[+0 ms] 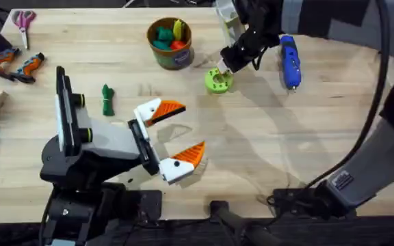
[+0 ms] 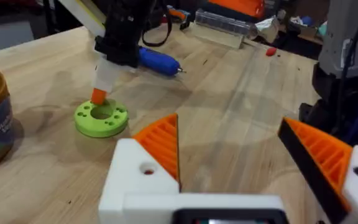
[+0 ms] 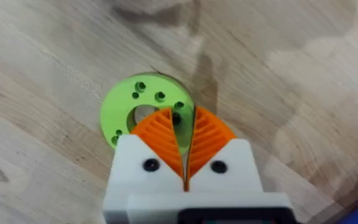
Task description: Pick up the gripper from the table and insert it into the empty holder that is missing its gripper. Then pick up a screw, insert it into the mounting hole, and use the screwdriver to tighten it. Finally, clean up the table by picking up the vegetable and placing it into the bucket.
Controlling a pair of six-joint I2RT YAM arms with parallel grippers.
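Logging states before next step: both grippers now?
Left gripper: open, holding nothing.
Right gripper: closed, orange pads together at the lime green round disc; held item cannot be told.

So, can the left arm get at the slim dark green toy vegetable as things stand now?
Probably yes. The slim dark green toy vegetable lies on bare wood beside the left arm, with nothing around it. The left gripper is open, and the right gripper works far off at the lime green disc.

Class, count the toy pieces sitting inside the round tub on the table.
4: two teal pieces at the left, a yellow one at the back, an orange one at the front right; more may lie hidden beneath.
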